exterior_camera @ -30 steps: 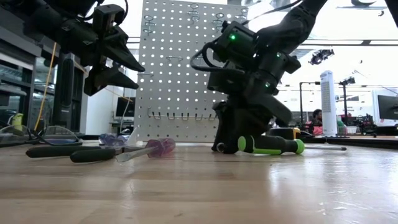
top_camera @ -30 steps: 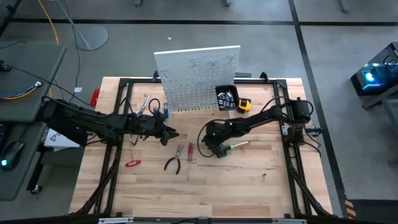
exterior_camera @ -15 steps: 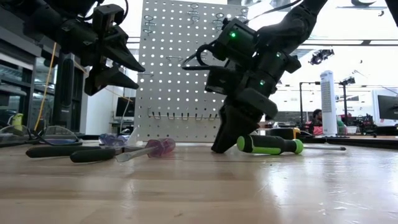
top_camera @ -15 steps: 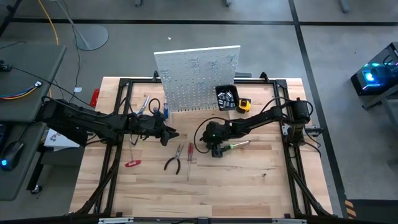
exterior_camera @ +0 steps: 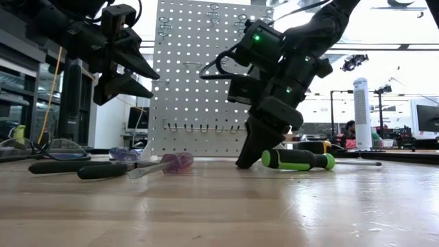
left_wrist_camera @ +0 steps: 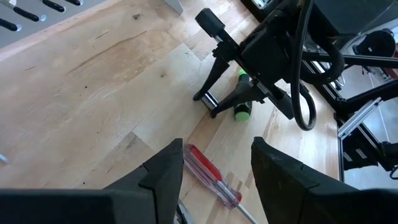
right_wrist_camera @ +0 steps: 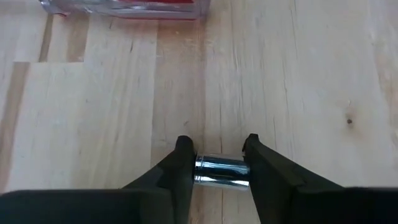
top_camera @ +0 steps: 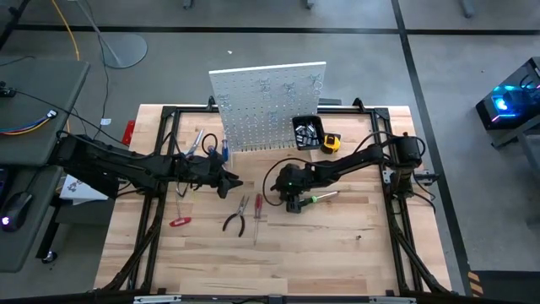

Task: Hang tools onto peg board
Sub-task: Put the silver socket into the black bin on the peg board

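Note:
My right gripper (top_camera: 291,201) points down at the table's middle, shut on a small chrome socket (right_wrist_camera: 221,171). A green-black screwdriver (top_camera: 321,198) (exterior_camera: 298,160) lies on the wood just right of it. A red screwdriver (top_camera: 258,205) (left_wrist_camera: 211,177) and dark-handled pliers (top_camera: 236,219) lie to its left, and a red T-handle tool lies farther left. The white peg board (top_camera: 266,105) stands at the far edge with its black bin (top_camera: 306,131). My left gripper (top_camera: 228,180) (left_wrist_camera: 214,155) hovers open above the table, left of centre, holding nothing. My right gripper pinches the chrome socket by its two ends (right_wrist_camera: 200,170), the shiny cylinder lying crosswise between the two fingertips. The fingers (exterior_camera: 252,147) come from above, slanting down toward the table's left. Their tips are at the table top; whether the socket rests on the wood cannot be told.
A yellow tape measure (top_camera: 331,143) sits beside the bin. More tools, a blue screwdriver (top_camera: 224,150) among them, lie by the board's left foot. A black metal frame (top_camera: 160,169) rims the table. Bare wood spreads across the near half.
My right gripper has turned at the wrist and tipped, its fingers now slanting toward the table's left instead of standing broadside beside the green-black screwdriver. It has shifted slightly left. The screwdriver and my left arm have stayed put.

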Tool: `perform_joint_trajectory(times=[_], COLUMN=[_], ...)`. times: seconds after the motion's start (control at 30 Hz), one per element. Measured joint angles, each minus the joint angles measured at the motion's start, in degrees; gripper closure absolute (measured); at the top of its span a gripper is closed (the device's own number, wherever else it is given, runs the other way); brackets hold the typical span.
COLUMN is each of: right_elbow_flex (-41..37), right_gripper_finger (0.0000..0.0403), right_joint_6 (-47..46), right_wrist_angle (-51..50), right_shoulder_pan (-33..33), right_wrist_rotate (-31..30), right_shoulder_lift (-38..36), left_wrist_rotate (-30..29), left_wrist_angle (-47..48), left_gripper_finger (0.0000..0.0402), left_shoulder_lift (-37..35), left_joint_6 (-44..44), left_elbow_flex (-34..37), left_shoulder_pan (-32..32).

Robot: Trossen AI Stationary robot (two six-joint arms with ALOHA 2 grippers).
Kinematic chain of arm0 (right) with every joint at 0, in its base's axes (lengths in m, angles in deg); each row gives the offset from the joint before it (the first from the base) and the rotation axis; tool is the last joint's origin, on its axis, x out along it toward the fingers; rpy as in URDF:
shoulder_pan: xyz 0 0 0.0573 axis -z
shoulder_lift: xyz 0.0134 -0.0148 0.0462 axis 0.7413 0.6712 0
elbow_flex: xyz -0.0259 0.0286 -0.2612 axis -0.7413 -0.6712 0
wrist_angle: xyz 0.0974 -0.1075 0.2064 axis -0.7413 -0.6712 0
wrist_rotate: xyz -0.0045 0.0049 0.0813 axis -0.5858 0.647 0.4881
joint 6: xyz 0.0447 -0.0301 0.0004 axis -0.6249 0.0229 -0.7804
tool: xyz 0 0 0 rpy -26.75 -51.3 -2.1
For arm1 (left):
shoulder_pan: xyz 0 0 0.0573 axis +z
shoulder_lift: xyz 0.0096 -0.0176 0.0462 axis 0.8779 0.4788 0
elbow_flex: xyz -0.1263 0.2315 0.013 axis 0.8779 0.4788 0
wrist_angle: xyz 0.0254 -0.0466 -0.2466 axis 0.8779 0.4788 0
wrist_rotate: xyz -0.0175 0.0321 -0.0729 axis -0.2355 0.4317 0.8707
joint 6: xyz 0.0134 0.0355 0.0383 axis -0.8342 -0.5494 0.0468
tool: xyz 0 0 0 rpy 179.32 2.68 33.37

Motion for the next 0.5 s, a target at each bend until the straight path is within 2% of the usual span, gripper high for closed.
perform_joint_trajectory(times=[0.1, 0.3, 0.5], right_elbow_flex=[-0.04, 1.1, 12.03], right_gripper_finger=[0.0316, 0.0316, 0.0316], right_joint_6=[-2.81, -6.34, -2.28], right_wrist_angle=[-0.52, -4.78, -15.36], right_shoulder_pan=[0.03, 0.22, 0.81], right_wrist_rotate=[0.39, 0.64, 0.82], right_shoulder_lift=[-0.51, -3.42, -11.07], left_wrist_rotate=[0.12, 0.11, 0.11], left_wrist_angle=[0.02, 0.01, 0.02], left_gripper_finger=[0.0229, 0.0229, 0.0229], left_shoulder_lift=[0.0, 0.0, 0.0], left_joint_6=[-0.02, -0.02, -0.04], left_elbow_flex=[0.0, 0.0, 0.0], left_shoulder_pan=[0.0, 0.0, 0.0])
